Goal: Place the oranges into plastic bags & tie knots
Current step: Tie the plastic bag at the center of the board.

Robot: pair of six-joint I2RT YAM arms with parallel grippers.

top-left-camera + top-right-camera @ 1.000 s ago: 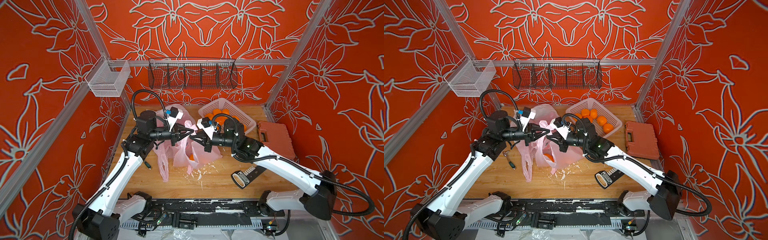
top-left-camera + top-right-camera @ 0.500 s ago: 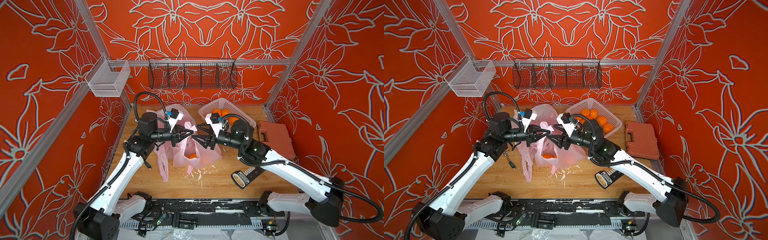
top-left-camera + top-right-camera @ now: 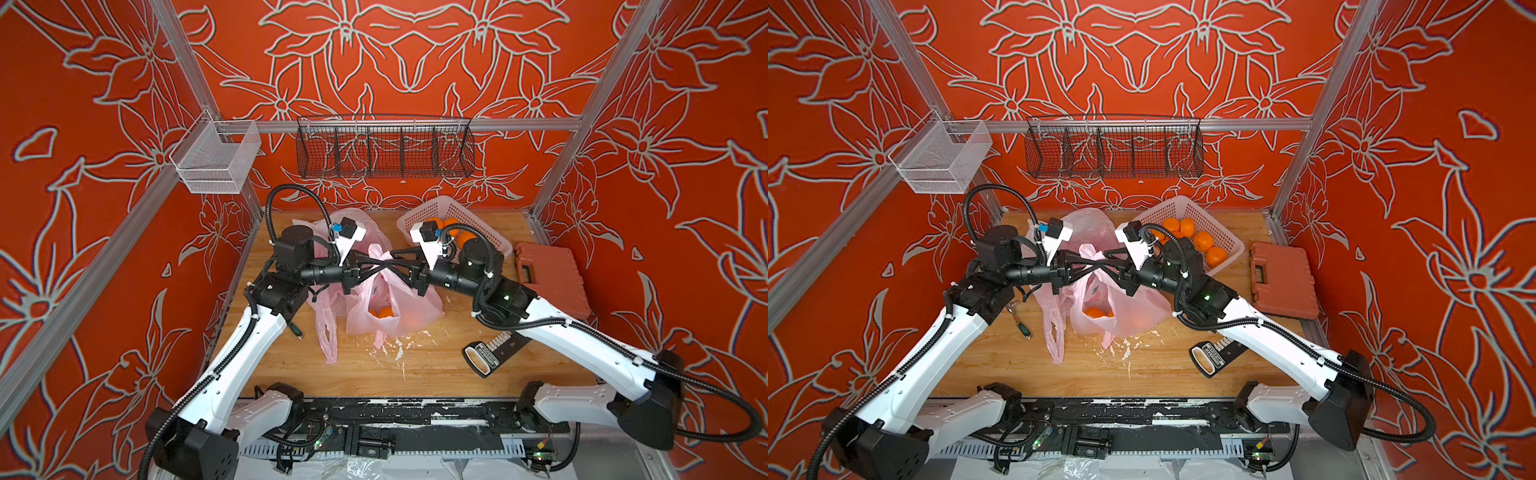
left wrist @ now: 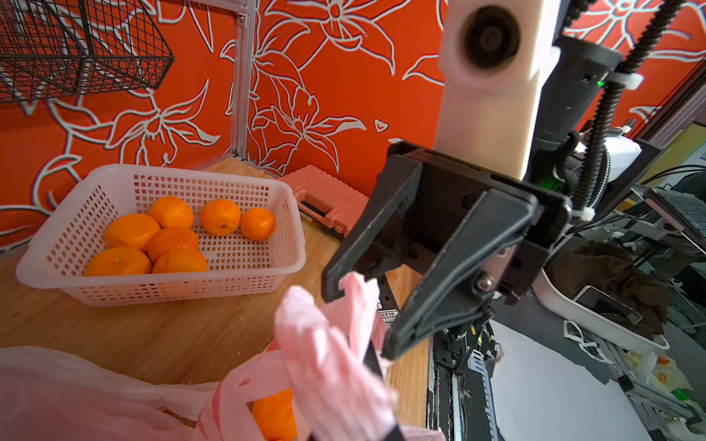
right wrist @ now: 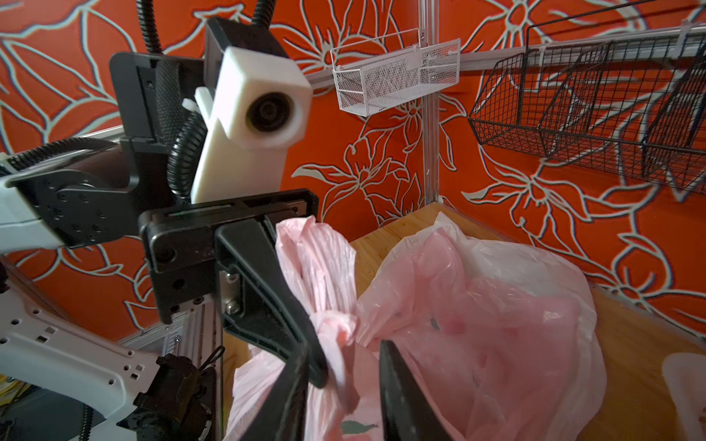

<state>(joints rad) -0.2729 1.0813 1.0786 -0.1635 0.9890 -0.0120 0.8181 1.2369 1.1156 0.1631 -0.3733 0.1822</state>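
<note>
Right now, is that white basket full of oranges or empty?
Partly full: five of the seven oranges sit bunched at one end of the basket, two toward the other; the rest of its floor is bare.

Wooden table (image 3: 415, 374): pink bags (image 3: 415, 309), white basket (image 3: 436, 205), orange case (image 3: 552, 278), black tool (image 3: 484, 359).

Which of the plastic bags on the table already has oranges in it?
The middle bag, standing puffed up with its handles lifted: oranges show through its side. The bag behind and the flat one beside it show none.
</note>
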